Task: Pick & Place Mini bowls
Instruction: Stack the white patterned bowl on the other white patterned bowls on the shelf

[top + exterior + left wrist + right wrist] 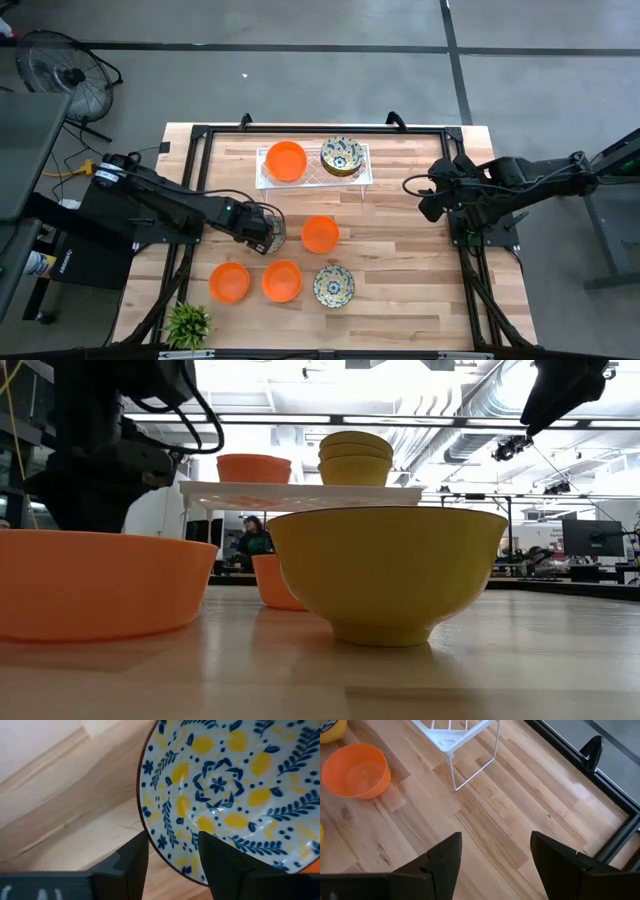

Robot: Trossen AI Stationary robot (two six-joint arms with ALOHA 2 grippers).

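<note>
The left gripper [172,857] reached low over the table, its fingers astride a patterned bowl's [235,790] rim; the right gripper [495,857] waited raised, fingers apart

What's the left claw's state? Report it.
Part open at a patterned bowl: the left claw has one finger outside the rim, one inside.

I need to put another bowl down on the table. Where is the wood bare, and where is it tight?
Bare wood lies between the raised white tray and the right gripper, and along the table's right side past the patterned bowl at the front. It is tight at front left: two orange bowls side by side, the small plant, and the left gripper at another patterned bowl.
</note>
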